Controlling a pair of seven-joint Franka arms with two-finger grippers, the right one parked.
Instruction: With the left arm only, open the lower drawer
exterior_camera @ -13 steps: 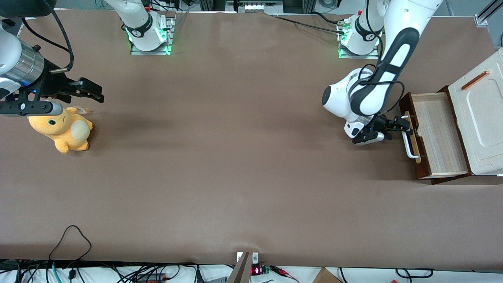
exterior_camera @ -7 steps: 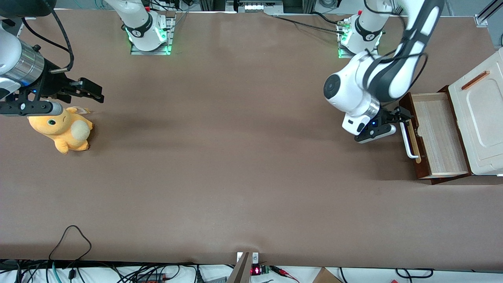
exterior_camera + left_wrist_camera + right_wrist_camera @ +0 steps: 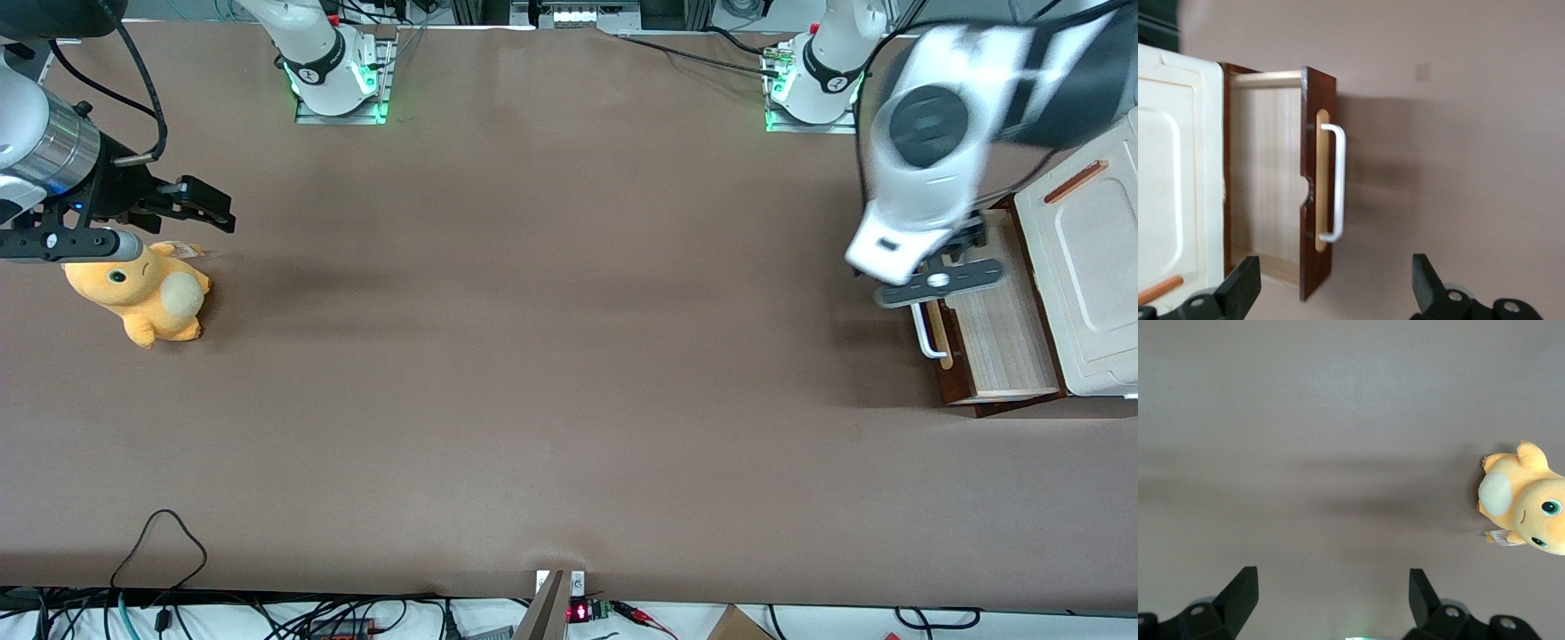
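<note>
The lower drawer (image 3: 1000, 342) stands pulled out of the white cabinet (image 3: 1089, 258), its pale wood-grain inside showing. Its dark brown front (image 3: 1313, 193) carries a white bar handle (image 3: 1337, 180) on a pale wood strip. The left arm (image 3: 929, 142) is raised high, and its gripper (image 3: 951, 262) hangs above the drawer's front part. In the left wrist view the gripper (image 3: 1333, 273) is open, its black fingers (image 3: 1245, 283) wide apart with nothing between them, well above the drawer front and not touching the handle.
A thin orange-brown bar (image 3: 1074, 181) lies on the cabinet top (image 3: 1171, 180). A yellow plush toy (image 3: 147, 293) sits toward the parked arm's end of the table. Brown table surface (image 3: 551, 338) stretches between them. Cables hang at the table's near edge (image 3: 160, 533).
The left arm has risen from beside the handle and swung over the drawer, carrying the gripper up and away from the handle. The drawer stays pulled out as before.
</note>
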